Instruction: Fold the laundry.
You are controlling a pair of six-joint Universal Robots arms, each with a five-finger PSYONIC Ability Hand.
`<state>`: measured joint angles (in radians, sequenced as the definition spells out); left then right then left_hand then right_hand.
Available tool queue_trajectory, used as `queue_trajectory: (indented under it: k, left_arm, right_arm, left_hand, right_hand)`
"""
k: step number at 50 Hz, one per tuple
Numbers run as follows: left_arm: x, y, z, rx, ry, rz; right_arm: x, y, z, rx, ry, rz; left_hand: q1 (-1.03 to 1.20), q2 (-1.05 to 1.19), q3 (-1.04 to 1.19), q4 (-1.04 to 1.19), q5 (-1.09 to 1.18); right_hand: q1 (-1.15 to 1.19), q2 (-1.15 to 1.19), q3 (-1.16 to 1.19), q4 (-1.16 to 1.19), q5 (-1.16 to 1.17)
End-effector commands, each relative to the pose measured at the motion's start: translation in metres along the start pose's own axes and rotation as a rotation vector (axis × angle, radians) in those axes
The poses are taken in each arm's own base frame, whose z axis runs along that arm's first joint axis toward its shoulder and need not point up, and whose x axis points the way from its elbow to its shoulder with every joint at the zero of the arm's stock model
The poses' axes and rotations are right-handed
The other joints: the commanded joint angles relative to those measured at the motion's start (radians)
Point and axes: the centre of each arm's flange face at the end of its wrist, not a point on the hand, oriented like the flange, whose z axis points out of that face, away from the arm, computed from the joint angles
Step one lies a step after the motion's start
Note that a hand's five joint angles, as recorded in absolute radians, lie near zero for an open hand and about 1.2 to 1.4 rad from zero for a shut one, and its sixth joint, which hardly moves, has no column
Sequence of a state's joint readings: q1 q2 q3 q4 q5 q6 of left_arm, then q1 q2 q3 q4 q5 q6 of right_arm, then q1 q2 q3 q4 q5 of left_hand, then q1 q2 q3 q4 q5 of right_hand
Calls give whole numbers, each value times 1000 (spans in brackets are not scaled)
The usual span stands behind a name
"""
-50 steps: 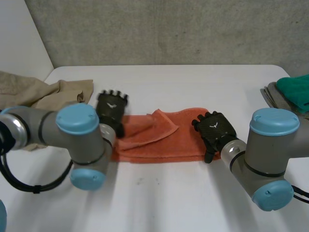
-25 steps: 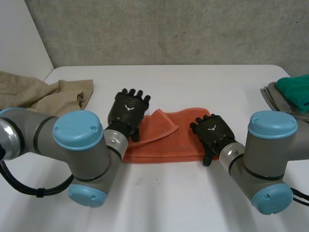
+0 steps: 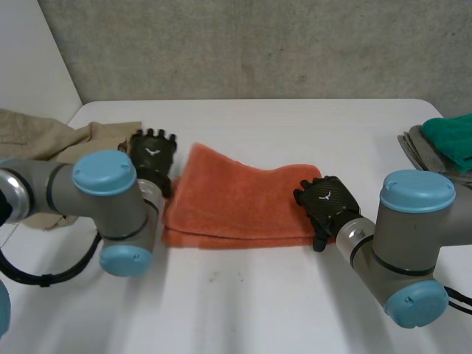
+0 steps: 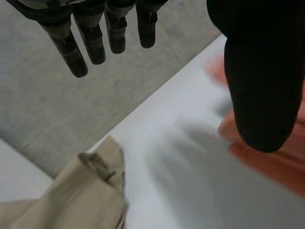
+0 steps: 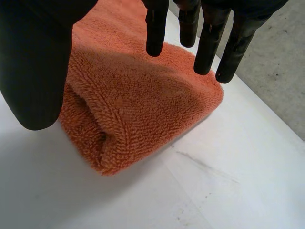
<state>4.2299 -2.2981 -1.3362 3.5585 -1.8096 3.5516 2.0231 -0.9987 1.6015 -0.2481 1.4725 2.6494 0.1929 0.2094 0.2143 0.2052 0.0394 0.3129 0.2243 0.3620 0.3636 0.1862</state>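
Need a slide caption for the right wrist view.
Right hand open, fingers straight, over one end of the folded orange towel on the white table.

The head camera looks down from behind, between the arms, at the white table (image 3: 295, 133); the left wrist camera looks close past the left hand (image 4: 262, 71) to the beige cloth (image 4: 71, 195); the right wrist camera sits close above the orange towel (image 5: 143, 105); all three see that towel.

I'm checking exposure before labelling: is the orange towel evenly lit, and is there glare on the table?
Head view: the orange towel is evenly lit; the white table shows no glare. Right wrist view: the towel's fold is dark inside. Left wrist view: the beige cloth is softly lit.
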Motion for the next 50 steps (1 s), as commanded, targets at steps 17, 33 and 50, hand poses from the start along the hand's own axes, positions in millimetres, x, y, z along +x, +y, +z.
queue_trajectory:
  k: [17, 33, 50]
  left_arm:
    - [11, -16, -48, -10, 81, 12]
    - [-16, -40, -94, 19, 84, 1]
    - [-19, -46, -93, 36, 73, -8]
  right_arm:
    - [17, 10, 3, -16, 71, -77]
    - [67, -20, -21, -84, 172, -451]
    - [-123, -57, -40, 483, -372, -595]
  left_hand:
    - [15, -2, -7, 2, -6]
    - [3, -14, -18, -9, -18]
    - [3, -14, -18, -9, -18]
  right_hand:
    - [1083, 1172, 1034, 1033, 1036]
    - [1083, 1172, 1034, 1033, 1036]
    - [1083, 1172, 1034, 1033, 1036]
